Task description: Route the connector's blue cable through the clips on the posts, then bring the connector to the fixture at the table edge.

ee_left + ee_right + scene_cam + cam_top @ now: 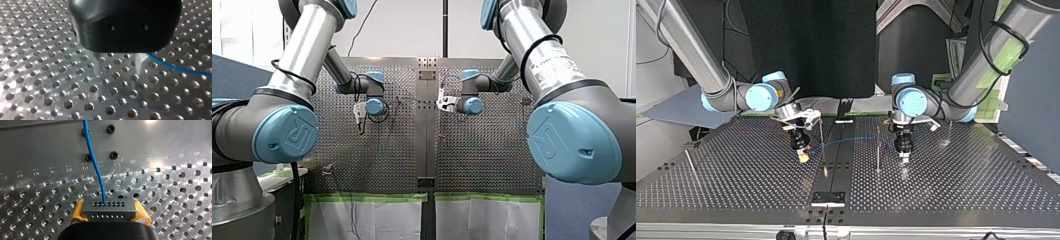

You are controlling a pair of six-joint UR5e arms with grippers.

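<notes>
At the top view's near table (736, 175) edge sits the fixture (828, 198). Further in, at the left, my right pincer (803, 157) hangs low over the holes, its yellow pads (78, 208) clamped on the grey connector (109, 208). From it the blue cable (93, 162) runs across to a post (878, 150) and on beside my left pincer (904, 158); whether that one is open or closed, I cannot tell. Whether the post holds the cable is too small to see.

front view: white wall (402, 27) up top, blue partition (234, 75) far left, green-taped white sheets (377, 217) along the bottom | top view: big black panel (808, 47) upper middle
</notes>
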